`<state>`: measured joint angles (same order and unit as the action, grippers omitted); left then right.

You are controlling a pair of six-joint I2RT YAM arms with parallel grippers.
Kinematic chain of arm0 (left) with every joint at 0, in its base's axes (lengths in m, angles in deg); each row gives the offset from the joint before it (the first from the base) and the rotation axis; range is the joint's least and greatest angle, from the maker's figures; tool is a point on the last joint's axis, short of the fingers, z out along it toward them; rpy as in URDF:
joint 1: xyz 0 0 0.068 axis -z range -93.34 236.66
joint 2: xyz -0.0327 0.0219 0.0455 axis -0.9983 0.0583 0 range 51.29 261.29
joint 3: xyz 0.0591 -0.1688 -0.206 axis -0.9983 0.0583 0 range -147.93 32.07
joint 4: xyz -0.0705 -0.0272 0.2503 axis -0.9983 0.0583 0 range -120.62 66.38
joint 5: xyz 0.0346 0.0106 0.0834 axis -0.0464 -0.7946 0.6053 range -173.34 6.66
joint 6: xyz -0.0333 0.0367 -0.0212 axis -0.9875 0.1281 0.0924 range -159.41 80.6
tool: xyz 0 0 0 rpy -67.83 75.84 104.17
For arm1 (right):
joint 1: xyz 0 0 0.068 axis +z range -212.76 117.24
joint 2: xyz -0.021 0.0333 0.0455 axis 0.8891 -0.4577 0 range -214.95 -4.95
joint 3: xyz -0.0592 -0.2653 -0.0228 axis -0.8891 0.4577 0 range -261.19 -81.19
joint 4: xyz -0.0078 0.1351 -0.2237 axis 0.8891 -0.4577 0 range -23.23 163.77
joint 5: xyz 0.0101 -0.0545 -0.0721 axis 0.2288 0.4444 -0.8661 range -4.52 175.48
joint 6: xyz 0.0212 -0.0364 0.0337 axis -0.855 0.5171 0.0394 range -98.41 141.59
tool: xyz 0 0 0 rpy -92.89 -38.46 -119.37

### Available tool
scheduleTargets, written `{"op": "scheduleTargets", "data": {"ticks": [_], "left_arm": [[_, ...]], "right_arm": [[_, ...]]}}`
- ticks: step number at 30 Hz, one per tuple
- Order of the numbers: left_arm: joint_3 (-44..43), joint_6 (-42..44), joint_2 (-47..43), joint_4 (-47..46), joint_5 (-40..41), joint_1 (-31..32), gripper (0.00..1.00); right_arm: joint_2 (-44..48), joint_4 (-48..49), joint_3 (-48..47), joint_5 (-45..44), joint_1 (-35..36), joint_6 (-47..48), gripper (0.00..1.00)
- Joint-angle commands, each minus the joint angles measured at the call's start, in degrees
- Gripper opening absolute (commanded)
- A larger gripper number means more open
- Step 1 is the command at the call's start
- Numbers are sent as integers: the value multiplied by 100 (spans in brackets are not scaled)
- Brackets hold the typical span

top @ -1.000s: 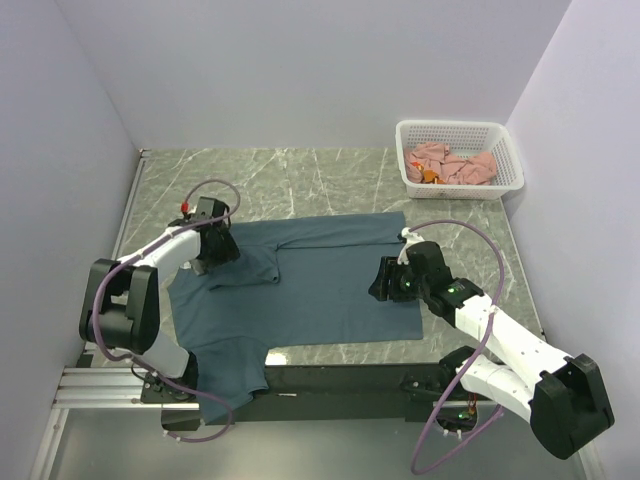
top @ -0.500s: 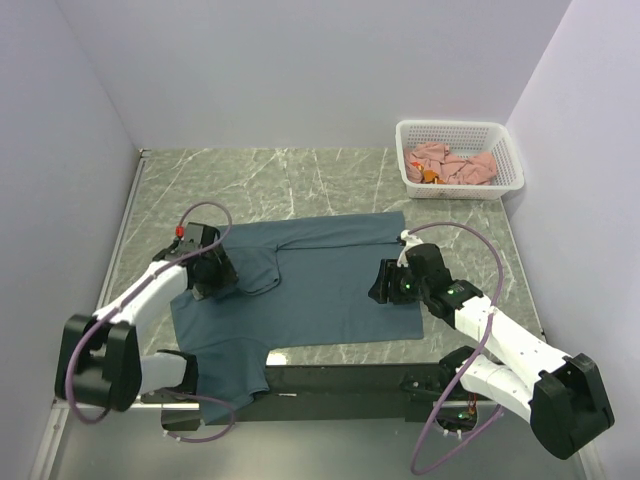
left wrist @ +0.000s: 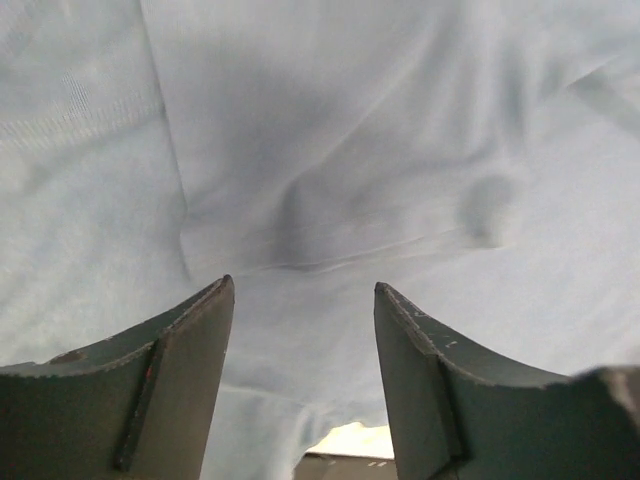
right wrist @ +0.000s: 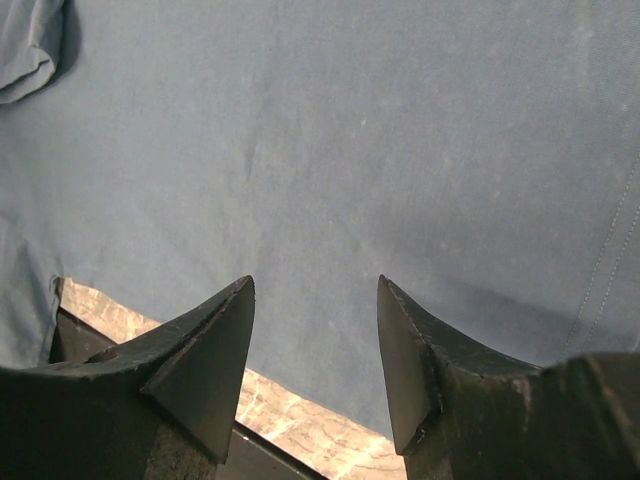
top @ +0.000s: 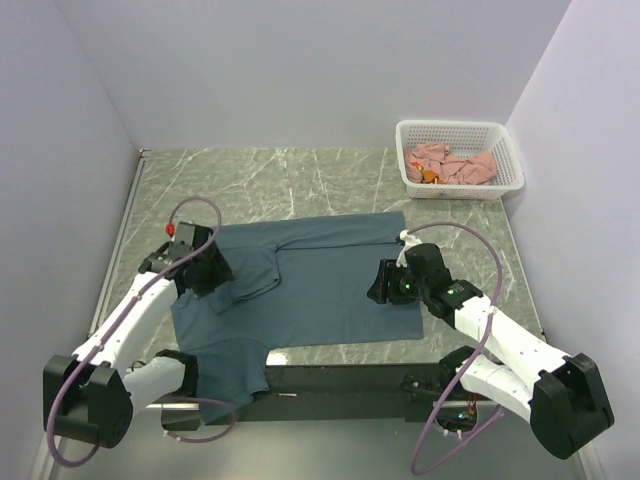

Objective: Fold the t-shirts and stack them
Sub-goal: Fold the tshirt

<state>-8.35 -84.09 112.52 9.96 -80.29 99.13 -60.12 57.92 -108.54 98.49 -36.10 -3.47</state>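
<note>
Now | left pincer (left wrist: 302, 290) apart over slate-blue t-shirt (top: 320, 280) | right pincer (right wrist: 315, 283) apart above it

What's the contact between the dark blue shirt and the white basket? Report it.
Apart. The top view shows the dark blue shirt spread mid-table, with bare marble table between its far right corner and the white basket.

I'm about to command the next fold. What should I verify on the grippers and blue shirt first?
1. Left gripper open, nothing between its jaws: ok.
2. Right gripper open above the cloth: ok.
3. Blue t-shirt flat on the table: not ok, its near sleeve hangs over the edge.
4. Pink t-shirts in the basket, away from both arms: ok.
5. Either gripper touching cloth: no.
</note>
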Motion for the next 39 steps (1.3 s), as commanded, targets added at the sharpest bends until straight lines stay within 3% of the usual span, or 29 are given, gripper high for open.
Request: {"op": "scheduleTargets", "data": {"ticks": [1,10,19,28,39], "left_arm": [[-571,-76,-121,82,468,19,63],[-97,-198,424,-665,214,19,55],[-396,223,924,-770,671,-376,56],[-124,451,1242,-1157,557,-869,55],[-519,891,1891,-1359,662,-1150,45]], "right_arm": [[60,214,28,113,41,1,59],[-651,1179,-393,869,226,-577,56],[-2960,2332,-2034,914,1340,-1808,58],[-4605,2377,-3179,237,1931,-2793,57],[-5547,2368,-3786,157,2045,-3216,53]]}}
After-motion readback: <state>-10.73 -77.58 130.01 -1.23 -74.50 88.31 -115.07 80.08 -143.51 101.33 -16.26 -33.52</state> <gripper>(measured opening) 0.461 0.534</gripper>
